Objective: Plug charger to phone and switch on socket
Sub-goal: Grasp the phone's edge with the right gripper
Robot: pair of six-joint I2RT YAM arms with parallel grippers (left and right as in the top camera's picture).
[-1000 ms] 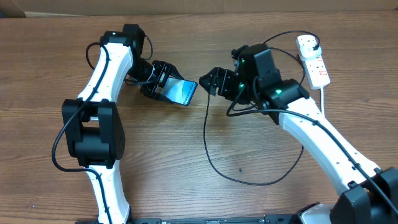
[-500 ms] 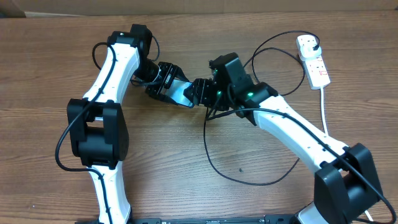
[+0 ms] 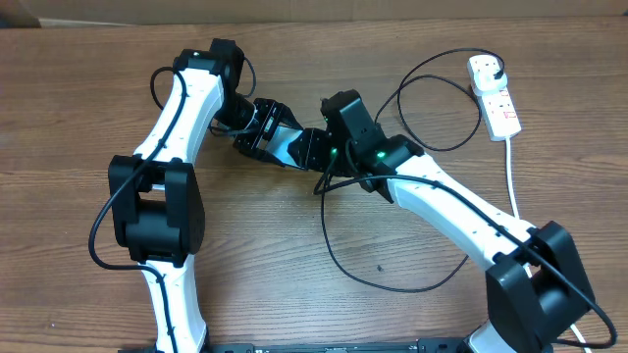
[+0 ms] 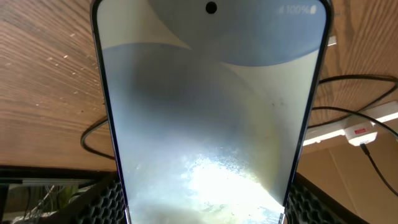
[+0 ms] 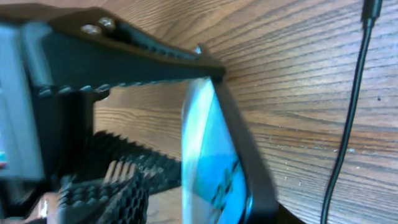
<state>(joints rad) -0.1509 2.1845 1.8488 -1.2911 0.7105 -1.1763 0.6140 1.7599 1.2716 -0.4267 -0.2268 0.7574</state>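
Wooden table (image 3: 78, 98) from overhead: left gripper (image 3: 270, 139) clamps the phone (image 3: 287, 150) mid-table, right gripper (image 3: 312, 147) just at its free end, charger (image 3: 334, 257) looping toward the socket (image 3: 497, 100) far right. Left wrist: phone (image 4: 211, 124) screen fills the frame between gripping fingers (image 4: 107, 204). Right wrist: phone (image 5: 214, 155) edge close up, charger (image 5: 351, 112) beside; that gripper is partly open; whether it is closing cannot be told.

This looks like a robotics lab bench. A white-and-black left arm (image 3: 172, 118) and right arm (image 3: 461, 211) rise from the 6 o'clock edge of a bare wood-grain table (image 3: 78, 118). A loose black cable (image 3: 324, 226) trails over the table. A white power strip (image 3: 496, 98) lies at 2 o'clock, and plain brown cardboard (image 3: 294, 6) lines the 12 o'clock edge.
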